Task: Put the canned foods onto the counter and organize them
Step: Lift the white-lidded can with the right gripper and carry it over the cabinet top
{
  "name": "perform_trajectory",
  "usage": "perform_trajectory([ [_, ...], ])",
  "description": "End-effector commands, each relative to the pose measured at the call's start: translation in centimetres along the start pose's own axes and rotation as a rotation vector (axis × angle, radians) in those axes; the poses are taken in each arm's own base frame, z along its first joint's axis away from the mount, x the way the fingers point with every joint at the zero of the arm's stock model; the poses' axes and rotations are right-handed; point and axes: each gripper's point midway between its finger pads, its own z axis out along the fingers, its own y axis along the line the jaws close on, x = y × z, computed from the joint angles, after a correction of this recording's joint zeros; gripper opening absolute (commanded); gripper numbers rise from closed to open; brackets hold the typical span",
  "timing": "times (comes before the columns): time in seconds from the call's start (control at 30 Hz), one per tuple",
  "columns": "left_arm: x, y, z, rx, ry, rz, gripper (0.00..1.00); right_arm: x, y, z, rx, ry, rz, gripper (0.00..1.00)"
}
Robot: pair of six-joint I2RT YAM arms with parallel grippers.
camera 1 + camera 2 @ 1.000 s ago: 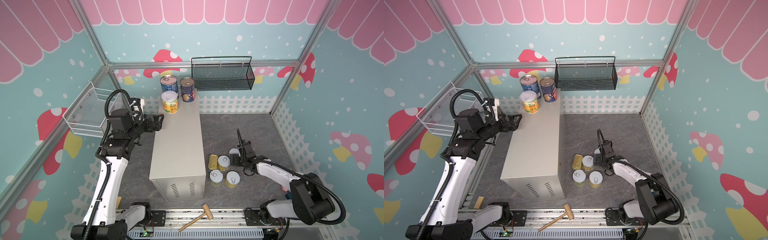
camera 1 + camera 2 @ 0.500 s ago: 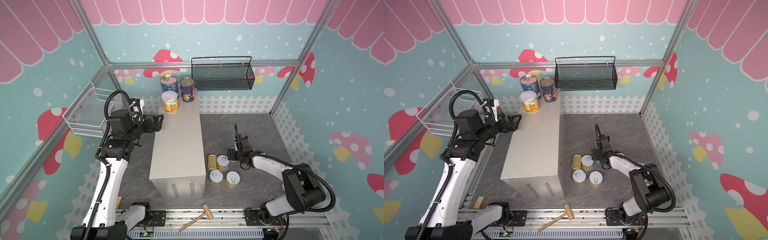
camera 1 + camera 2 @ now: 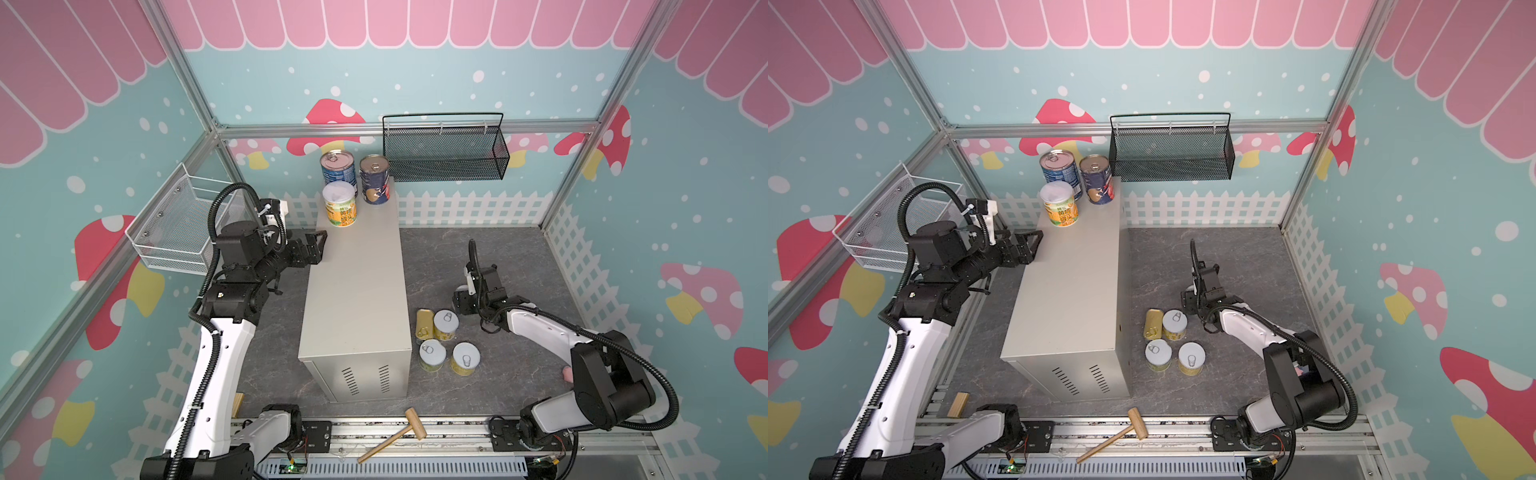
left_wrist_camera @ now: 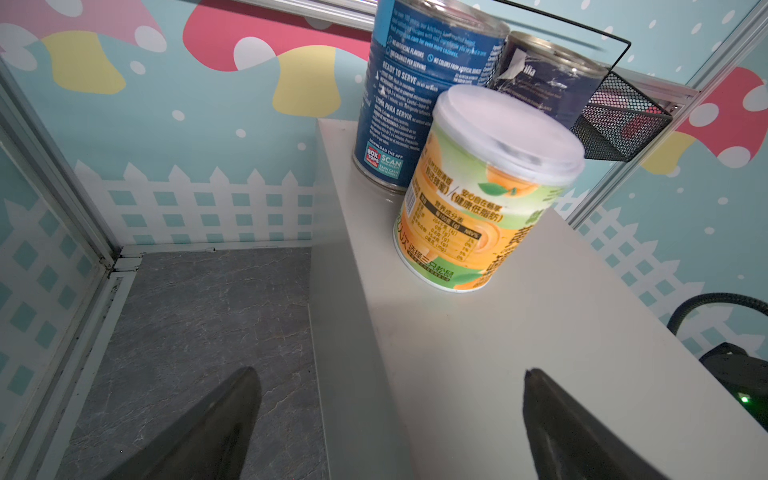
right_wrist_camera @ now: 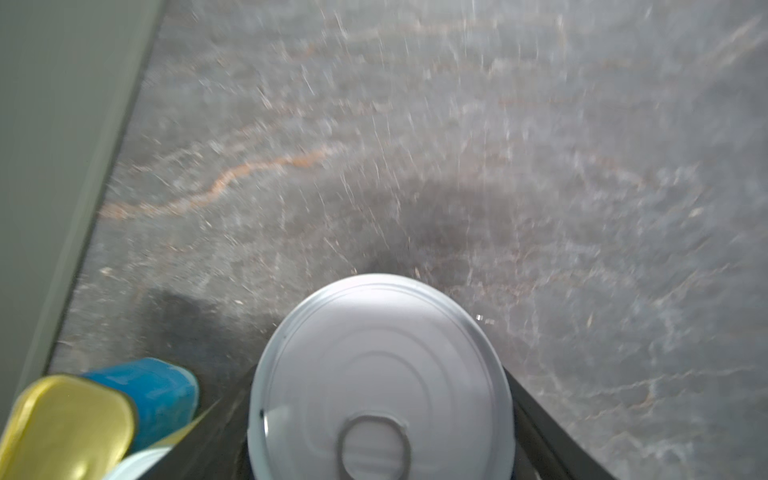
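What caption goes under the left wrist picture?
Open left gripper faces a peach can, a blue can and a navy can on the beige counter.

Left claw (image 4: 389, 371) spread wide, dark fingertips (image 4: 232, 407) well apart: one over grey marbled floor (image 4: 199, 324), other over beige-grey metal counter (image 4: 478, 353). Ahead on counter, all upright: short yellow-green-labelled can with white lid (image 4: 486, 187); close behind it, tall blue-labelled tin (image 4: 411, 104) and navy-labelled tin (image 4: 544, 79). Black mesh basket (image 4: 615, 124) beyond.
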Motion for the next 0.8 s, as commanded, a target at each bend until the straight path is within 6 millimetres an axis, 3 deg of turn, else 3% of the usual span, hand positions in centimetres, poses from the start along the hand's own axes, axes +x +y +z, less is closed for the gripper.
perform_trajectory([
  [0.0, -0.1, -0.1, -0.5, -0.005, -0.015, 0.017, 0.99, -7.1, 1.0, -3.6, -0.046, -0.207, -0.066, 0.57],
  [0.13, -0.1, -0.1, -0.6, -0.005, -0.017, 0.020, 0.99, -11.7, 2.8, -6.9, -0.125, -0.303, -0.130, 0.57],
  [0.3, -0.2, -0.2, -0.6, -0.002, -0.020, 0.017, 0.99, -17.7, 6.2, -12.8, -0.291, -0.428, -0.231, 0.57],
  [0.4, -0.3, -0.2, -0.7, -0.002, -0.022, 0.015, 0.99, -20.3, 8.0, -15.9, -0.389, -0.473, -0.272, 0.57],
  [0.5, -0.3, -0.2, -0.7, -0.001, -0.023, 0.015, 0.99, -22.3, 9.7, -18.4, -0.485, -0.505, -0.304, 0.57],
  [0.77, -0.4, -0.1, -0.6, 0.005, -0.030, 0.005, 0.99, -25.3, 14.2, -24.1, -0.707, -0.592, -0.381, 0.57],
])
